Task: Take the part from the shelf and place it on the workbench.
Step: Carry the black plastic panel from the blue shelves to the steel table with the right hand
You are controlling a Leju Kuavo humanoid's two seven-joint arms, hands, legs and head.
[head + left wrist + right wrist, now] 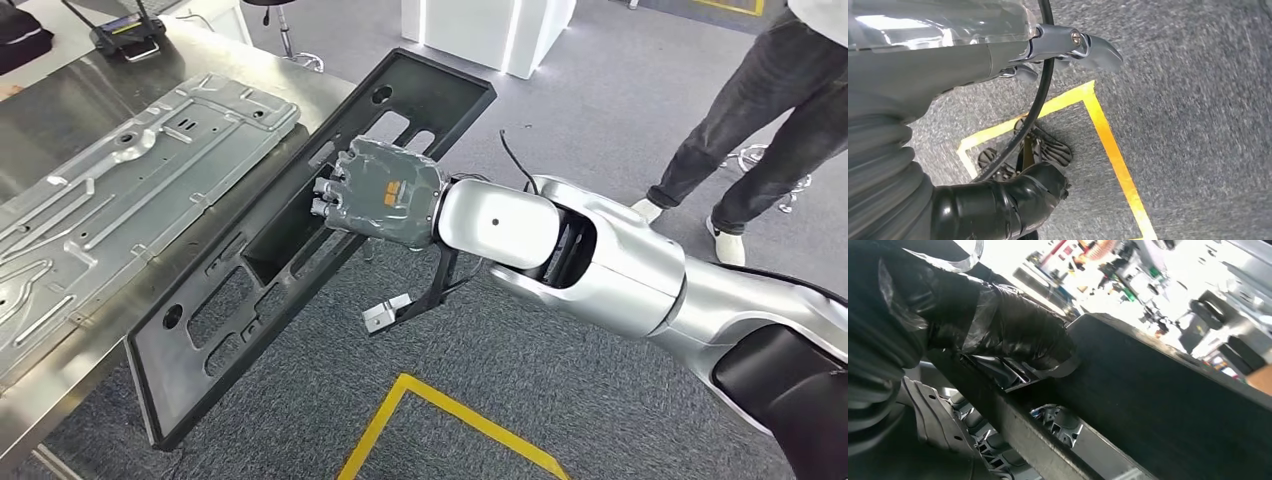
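Part [300,240] | black slotted frame, long axis crossing right hand [385,192], gripped mid-length | surface [60,110] just beyond fingertips | left hand [948,55] distant, hold unclear.

Grey carpet floor [560,120] with yellow tape outline [440,410]. Person's legs in dark trousers [760,110], white shoes, standing far right. Black device with antennas [128,38] on far table corner. White cabinet base [490,30] behind
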